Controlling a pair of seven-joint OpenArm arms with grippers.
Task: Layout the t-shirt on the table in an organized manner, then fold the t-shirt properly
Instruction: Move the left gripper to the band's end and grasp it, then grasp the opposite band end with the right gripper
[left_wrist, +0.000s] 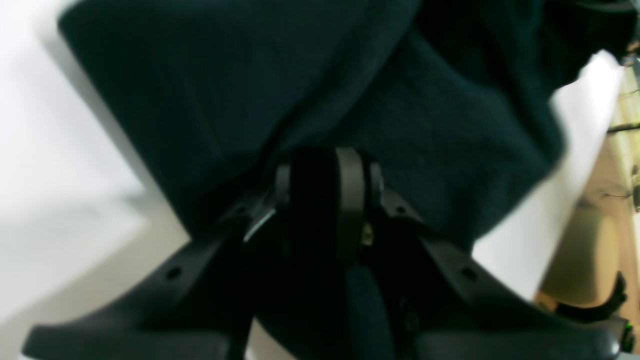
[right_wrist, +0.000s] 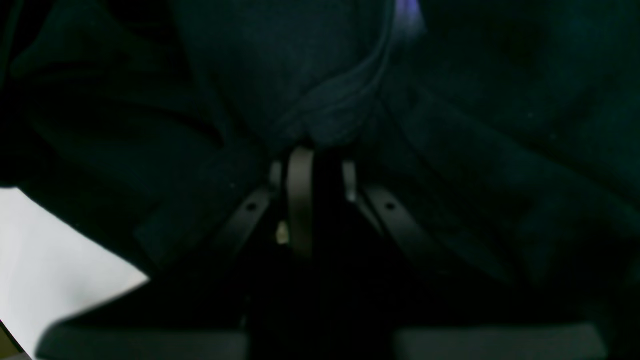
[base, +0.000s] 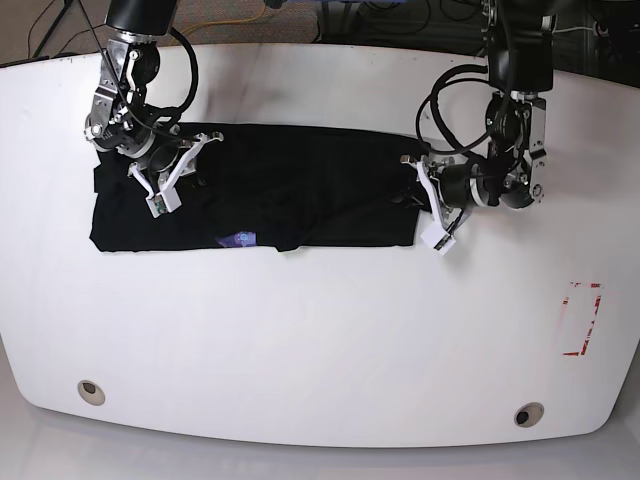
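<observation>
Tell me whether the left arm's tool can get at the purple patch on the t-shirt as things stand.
Probably not right away: the left tool looks shut on the t-shirt at its far end, while the purple patch lies nearer the right tool.

The t-shirt (base: 260, 190) lies on the table (base: 320, 330) toward 12 o'clock, with 1 gripper (base: 172, 172) on its 9 o'clock end, another gripper (base: 425, 200) at its 3 o'clock edge, and 2 holes (base: 91, 391) near 6 o'clock.
</observation>
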